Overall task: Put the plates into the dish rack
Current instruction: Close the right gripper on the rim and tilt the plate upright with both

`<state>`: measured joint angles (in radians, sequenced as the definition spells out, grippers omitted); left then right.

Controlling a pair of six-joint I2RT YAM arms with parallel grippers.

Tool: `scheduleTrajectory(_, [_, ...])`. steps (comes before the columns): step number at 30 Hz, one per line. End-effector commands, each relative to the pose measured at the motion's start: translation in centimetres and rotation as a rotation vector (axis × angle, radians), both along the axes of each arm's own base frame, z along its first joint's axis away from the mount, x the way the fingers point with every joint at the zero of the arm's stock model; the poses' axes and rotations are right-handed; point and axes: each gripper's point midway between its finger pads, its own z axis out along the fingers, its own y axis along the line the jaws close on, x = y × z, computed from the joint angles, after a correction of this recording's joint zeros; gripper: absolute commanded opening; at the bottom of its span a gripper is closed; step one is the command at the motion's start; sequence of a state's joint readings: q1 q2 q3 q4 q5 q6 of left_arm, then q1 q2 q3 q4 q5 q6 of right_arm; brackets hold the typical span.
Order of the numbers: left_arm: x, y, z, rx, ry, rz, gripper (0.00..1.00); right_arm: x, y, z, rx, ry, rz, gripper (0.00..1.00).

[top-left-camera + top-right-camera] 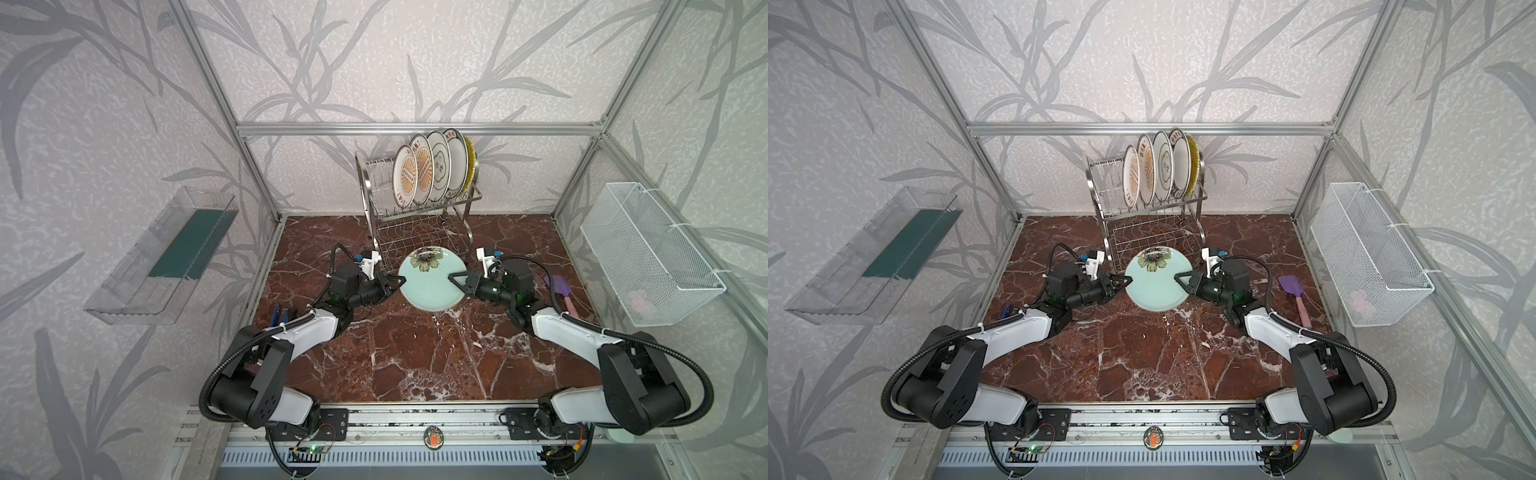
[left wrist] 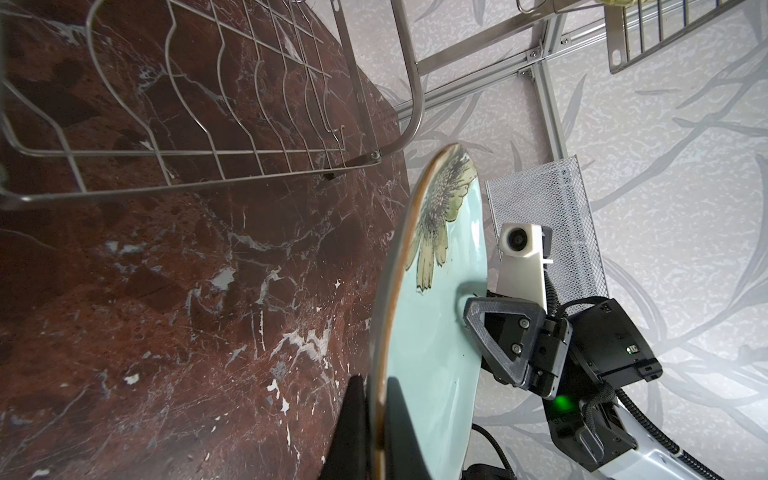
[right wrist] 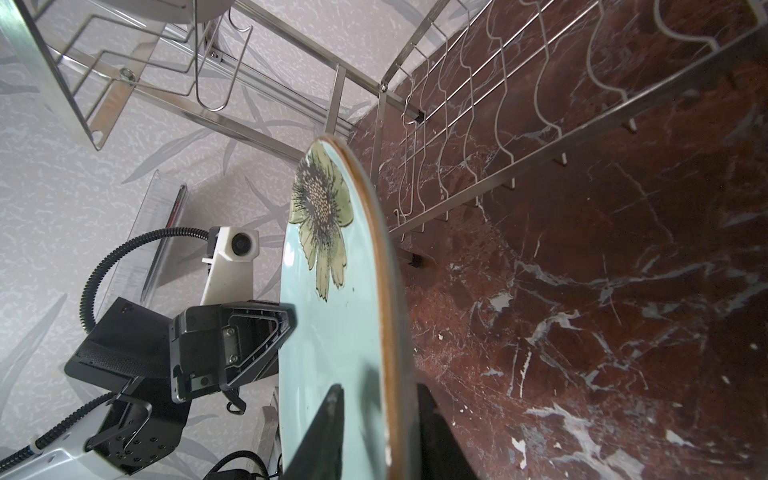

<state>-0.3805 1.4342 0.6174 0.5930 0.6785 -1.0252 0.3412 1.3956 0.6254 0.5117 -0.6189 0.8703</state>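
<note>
A pale celadon plate with a flower [image 1: 432, 286] [image 1: 1158, 286] is held roughly level above the marble floor, just in front of the dish rack [image 1: 419, 237] [image 1: 1150, 237]. My left gripper [image 1: 397, 282] [image 1: 1123, 281] [image 2: 376, 415] is shut on the plate's left rim [image 2: 432, 374]. My right gripper [image 1: 454, 277] [image 1: 1180, 277] [image 3: 379, 392] straddles the plate's right rim [image 3: 332, 316], and a gap shows between one finger and the plate's face. Several plates [image 1: 428, 168] [image 1: 1158, 166] stand upright on the rack's top tier.
A purple spatula [image 1: 559, 289] lies on the marble to the right of my right arm. A white mesh basket [image 1: 648, 253] hangs on the right wall and a clear plastic tray [image 1: 166, 253] on the left wall. The rack's wavy lower tier [image 2: 232, 104] [image 3: 498, 104] sits close behind the plate.
</note>
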Motion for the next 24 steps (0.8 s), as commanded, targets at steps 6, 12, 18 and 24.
scheduleTrajectory(6, [0.12,-1.1,5.01,-0.086,-0.152,-0.049,0.0,-0.08,0.85,1.21,0.03,-0.047,0.032,0.15])
scheduleTrajectory(12, [0.13,-1.01,4.99,-0.082,-0.151,-0.045,0.0,-0.12,0.9,1.18,0.03,-0.047,0.034,0.05])
scheduleTrajectory(18, [0.13,-0.74,4.98,-0.07,-0.153,-0.029,0.0,-0.19,0.96,1.29,0.031,-0.049,0.037,0.0])
scheduleTrajectory(24, [-0.04,-0.47,4.93,-0.042,-0.153,-0.02,0.0,-0.25,0.94,1.44,0.036,-0.053,0.036,0.0])
